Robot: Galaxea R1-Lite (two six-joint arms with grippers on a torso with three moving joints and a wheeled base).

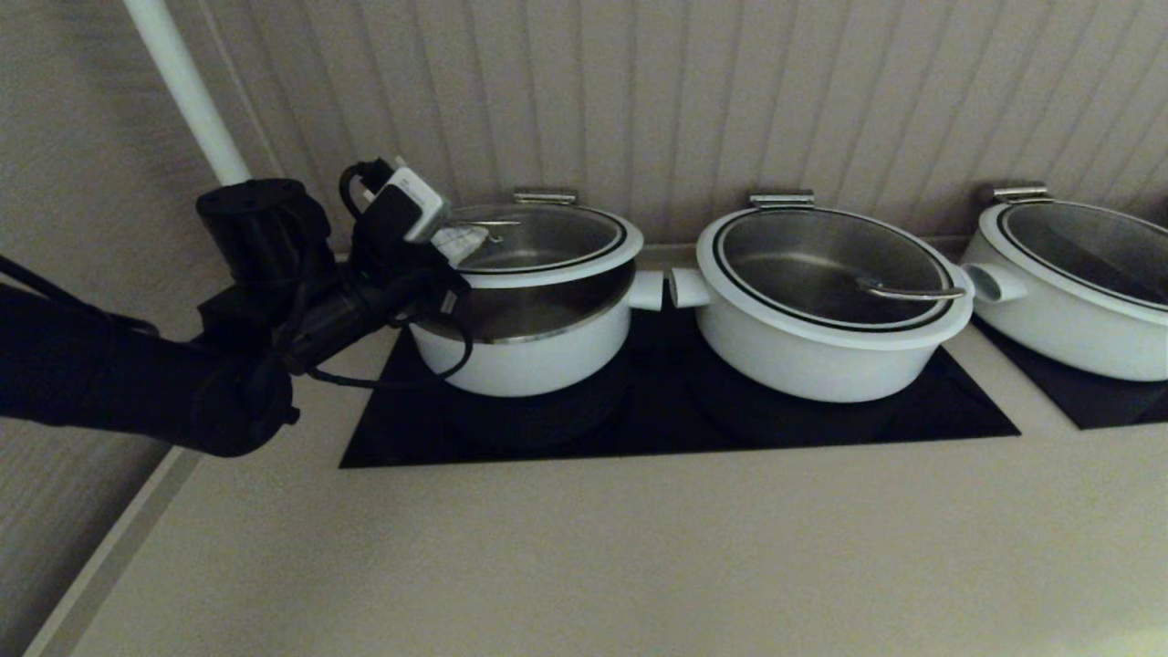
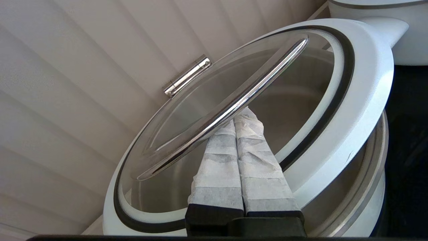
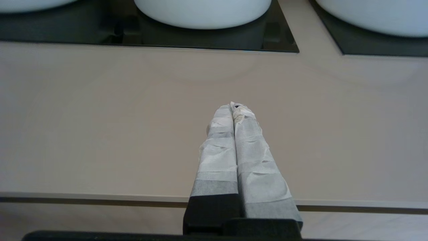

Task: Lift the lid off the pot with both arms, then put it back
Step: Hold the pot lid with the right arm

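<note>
The pot point(image 1: 529, 358) is the deep white one at the left of the black hob. Its glass lid point(image 1: 538, 239) is raised at the front and tilted, with the steel lining showing beneath. The back edge stays by a steel hinge point(image 1: 545, 195). My left gripper point(image 1: 465, 239) is shut, its taped fingertips tucked under the thin steel loop handle point(image 2: 234, 107), not clamped on it. In the left wrist view my left gripper point(image 2: 245, 115) sits over the lid's white rim point(image 2: 362, 100), above the pot point(image 2: 371, 187). My right gripper point(image 3: 234, 107) is shut and empty over the bare counter, out of the head view.
A wider white pot point(image 1: 821, 315) with its lid shut stands right beside the deep pot, their side handles nearly touching. A third pot point(image 1: 1068, 283) stands at the far right. The ribbed wall is close behind. A white pole point(image 1: 182, 87) rises at the back left.
</note>
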